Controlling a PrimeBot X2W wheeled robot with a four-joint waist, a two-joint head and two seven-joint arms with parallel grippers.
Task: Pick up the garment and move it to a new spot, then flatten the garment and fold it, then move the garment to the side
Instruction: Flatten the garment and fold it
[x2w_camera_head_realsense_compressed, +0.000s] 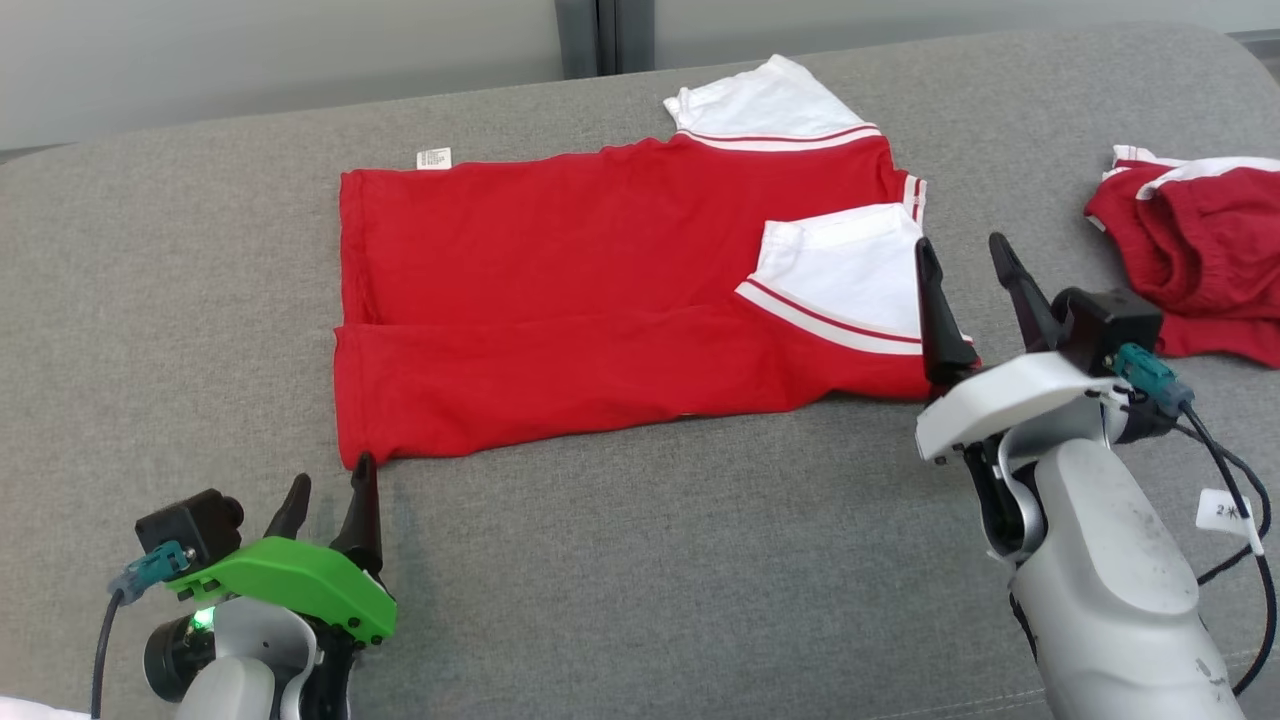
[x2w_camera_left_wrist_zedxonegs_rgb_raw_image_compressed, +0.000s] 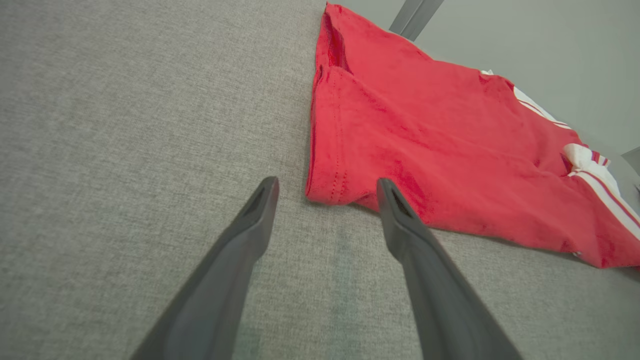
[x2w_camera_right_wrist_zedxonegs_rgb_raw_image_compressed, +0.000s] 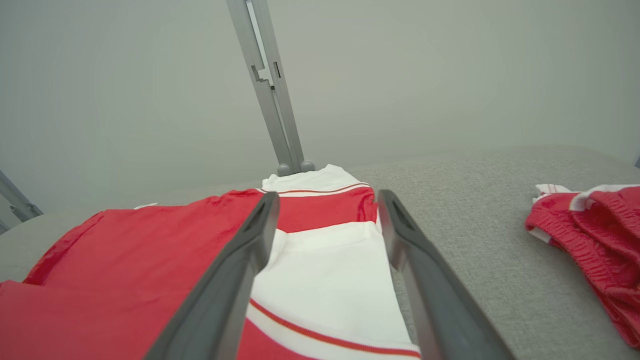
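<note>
The garment (x2w_camera_head_realsense_compressed: 600, 290) is a red shirt with white, red-striped sleeves, lying flat on the grey padded surface (x2w_camera_head_realsense_compressed: 700, 560) with its near long edge folded over onto the body. My left gripper (x2w_camera_head_realsense_compressed: 332, 472) stands open at the garment's near-left corner, holding nothing. In the left wrist view that corner of the garment (x2w_camera_left_wrist_zedxonegs_rgb_raw_image_compressed: 440, 150) lies between and just past the left gripper (x2w_camera_left_wrist_zedxonegs_rgb_raw_image_compressed: 326, 184). My right gripper (x2w_camera_head_realsense_compressed: 962, 245) is open and raised over the near white sleeve. In the right wrist view the garment's sleeve (x2w_camera_right_wrist_zedxonegs_rgb_raw_image_compressed: 325, 270) shows below the right gripper (x2w_camera_right_wrist_zedxonegs_rgb_raw_image_compressed: 326, 196).
A second red and white garment (x2w_camera_head_realsense_compressed: 1190, 260) lies crumpled at the right edge of the surface, and the right wrist view shows this crumpled garment (x2w_camera_right_wrist_zedxonegs_rgb_raw_image_compressed: 590, 230) too. A pale wall with a grey post (x2w_camera_head_realsense_compressed: 598, 35) stands behind the far edge.
</note>
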